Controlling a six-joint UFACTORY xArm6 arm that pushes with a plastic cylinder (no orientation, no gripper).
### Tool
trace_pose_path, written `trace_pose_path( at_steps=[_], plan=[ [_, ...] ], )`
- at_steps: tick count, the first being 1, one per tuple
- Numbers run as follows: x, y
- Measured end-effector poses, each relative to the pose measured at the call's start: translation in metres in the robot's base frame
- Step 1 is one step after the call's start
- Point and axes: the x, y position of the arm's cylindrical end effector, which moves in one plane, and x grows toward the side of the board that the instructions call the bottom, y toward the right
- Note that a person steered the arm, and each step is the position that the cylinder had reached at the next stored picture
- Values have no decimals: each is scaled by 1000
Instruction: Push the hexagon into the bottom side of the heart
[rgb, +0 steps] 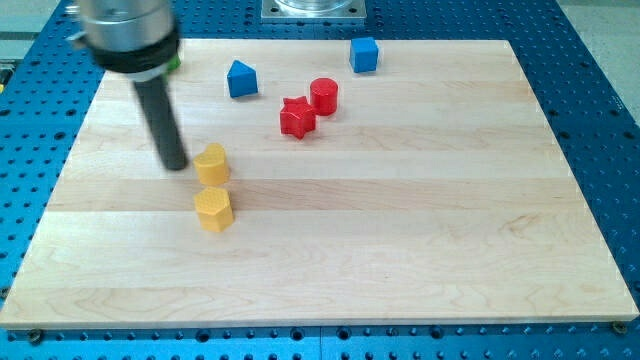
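Camera view: my tip (176, 165) beside yellow heart (211, 163), behind and left of yellow hexagon (213, 209).

— How many blocks are counted on the board (400, 250)?

— Seven: two yellow, two red, two blue, one green.

— By shape?

— One yellow heart (211, 163), one yellow hexagon (213, 209), one red star (297, 117), one red cylinder (324, 96), one blue cube (364, 54), one blue house-shaped block (241, 79), one green block partly hidden.

— Anything else?

— One rod is seen, with one tip (176, 165).
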Motion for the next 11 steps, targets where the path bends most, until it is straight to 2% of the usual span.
trace_pose_path(
  at_steps=[1, 2, 3, 4, 5, 6, 8, 9, 10, 11],
  plan=[
    [14, 70],
    [-8, 68],
    [-17, -3],
    [82, -27],
    [77, 58],
    [4, 81],
    [59, 99],
    [29, 146],
    [47, 166],
    [13, 190]
  ],
)
